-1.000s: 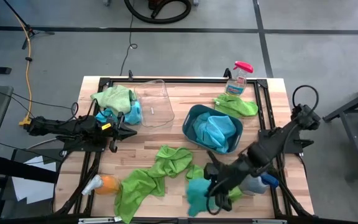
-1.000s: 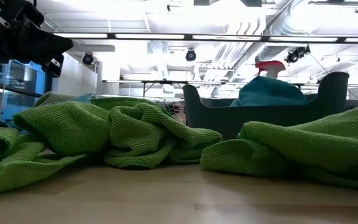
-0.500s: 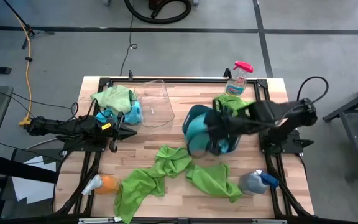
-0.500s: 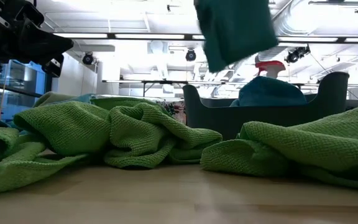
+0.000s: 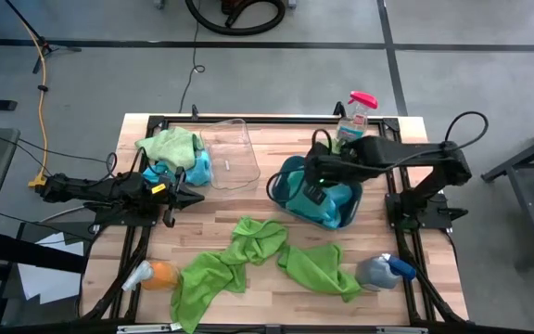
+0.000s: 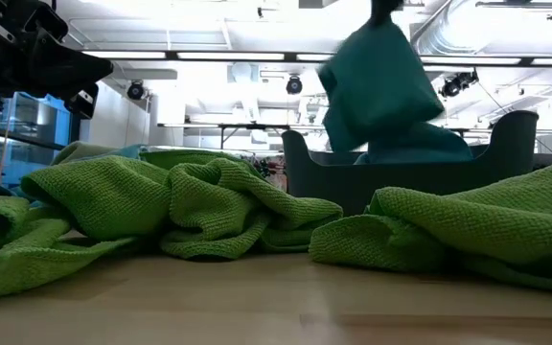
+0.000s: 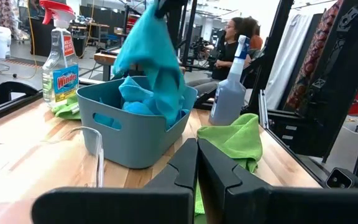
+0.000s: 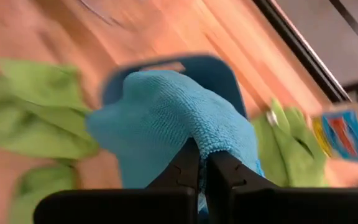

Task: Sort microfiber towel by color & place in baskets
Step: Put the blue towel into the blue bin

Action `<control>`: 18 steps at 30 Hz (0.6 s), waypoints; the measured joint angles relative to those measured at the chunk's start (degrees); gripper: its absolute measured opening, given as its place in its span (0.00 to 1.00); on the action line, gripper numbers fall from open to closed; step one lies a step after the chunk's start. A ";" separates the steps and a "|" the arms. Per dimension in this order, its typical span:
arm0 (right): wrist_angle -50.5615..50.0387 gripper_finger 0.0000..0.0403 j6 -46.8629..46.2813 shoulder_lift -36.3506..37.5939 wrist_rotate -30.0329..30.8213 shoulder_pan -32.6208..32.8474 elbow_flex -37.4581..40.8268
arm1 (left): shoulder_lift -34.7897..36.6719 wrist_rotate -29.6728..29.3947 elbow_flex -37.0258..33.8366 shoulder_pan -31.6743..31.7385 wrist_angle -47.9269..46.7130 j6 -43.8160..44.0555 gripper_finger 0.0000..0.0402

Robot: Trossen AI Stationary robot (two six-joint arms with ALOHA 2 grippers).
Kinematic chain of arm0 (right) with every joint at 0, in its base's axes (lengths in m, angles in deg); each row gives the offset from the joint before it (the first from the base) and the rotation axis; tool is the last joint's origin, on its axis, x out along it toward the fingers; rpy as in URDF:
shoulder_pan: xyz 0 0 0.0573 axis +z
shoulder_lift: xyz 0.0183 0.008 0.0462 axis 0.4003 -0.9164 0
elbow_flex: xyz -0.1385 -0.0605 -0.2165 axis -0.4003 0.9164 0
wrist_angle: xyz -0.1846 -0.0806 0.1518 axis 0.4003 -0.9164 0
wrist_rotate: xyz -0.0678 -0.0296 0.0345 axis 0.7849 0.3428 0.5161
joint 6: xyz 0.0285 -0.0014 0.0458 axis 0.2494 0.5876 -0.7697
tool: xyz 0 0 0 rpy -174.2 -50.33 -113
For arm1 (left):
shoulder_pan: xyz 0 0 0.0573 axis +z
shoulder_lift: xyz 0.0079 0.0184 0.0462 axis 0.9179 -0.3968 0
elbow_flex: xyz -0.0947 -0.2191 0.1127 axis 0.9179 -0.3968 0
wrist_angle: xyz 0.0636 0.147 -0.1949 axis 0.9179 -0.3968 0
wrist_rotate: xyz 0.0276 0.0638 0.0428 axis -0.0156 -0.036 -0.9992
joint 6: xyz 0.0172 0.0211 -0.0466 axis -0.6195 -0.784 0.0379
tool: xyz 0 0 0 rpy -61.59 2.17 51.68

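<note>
Blue towel (image 5: 315, 190) over a teal-blue basket (image 5: 281, 178) — green towels (image 5: 321, 269) on pale wood table (image 5: 248, 204).

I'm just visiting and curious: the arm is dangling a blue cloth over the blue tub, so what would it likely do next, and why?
Probably open and drop it. The right gripper is shut on the blue towel, which hangs right over the teal basket, where other blue towels already lie. The left gripper waits shut near the clear basket.

In the low view the hanging teal towel (image 6: 377, 81) is motion-blurred at upper centre, its top held in the gripper's fingertips. The right wrist view is smeared in the background. Green towels (image 6: 175, 206) hide the teal basket's (image 6: 405, 177) base.
</note>
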 joint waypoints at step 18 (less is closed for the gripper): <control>11.46 0.00 -22.54 1.57 -4.35 -3.45 23.09 | 0.02 0.00 0.00 -0.02 0.01 0.00 0.00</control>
